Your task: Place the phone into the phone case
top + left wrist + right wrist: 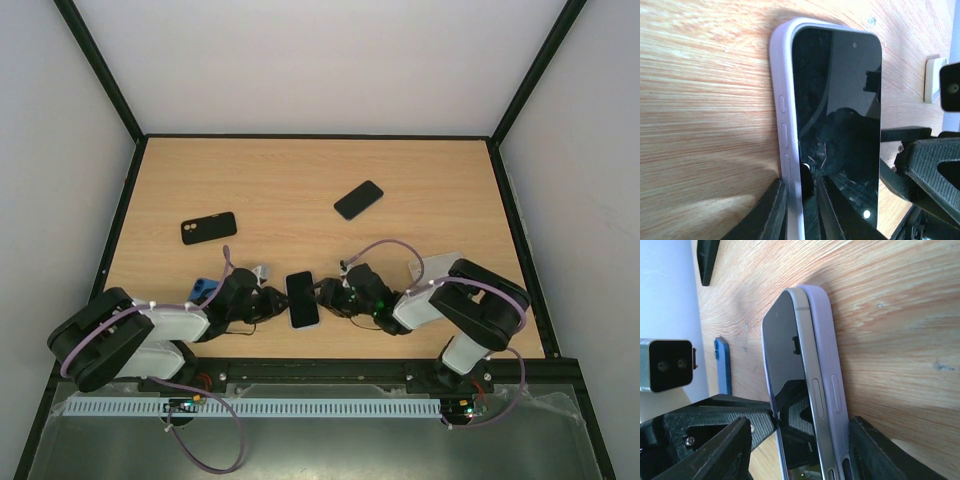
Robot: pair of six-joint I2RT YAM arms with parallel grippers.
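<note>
- The phone (303, 297) lies screen-up in a lilac phone case (782, 75), close to the near edge of the counter (300, 170) and about midway between its left and right edges.
- Both arms crowd it from the sides. Bare wood stretches from it toward the far edge, and the black frame rail runs just behind the near edge.
- A black case (209, 228) lies toward the left edge and a dark slab (358, 199) past the middle, both well apart from the phone. A blue object (207, 289) sits beside the left arm.
- The left pincer (801, 189) is slightly open around the case's long rim, with one finger outside the wall and one on the glass.
- The right pincer (800, 432) stands released, with its fingers straddling the phone and case.
- Only the right wrist view shows the phone's metal side standing proud of the case wall. In the left wrist view that side looks seated.
- The phone's long axis runs from near edge to far edge, slightly skewed.
</note>
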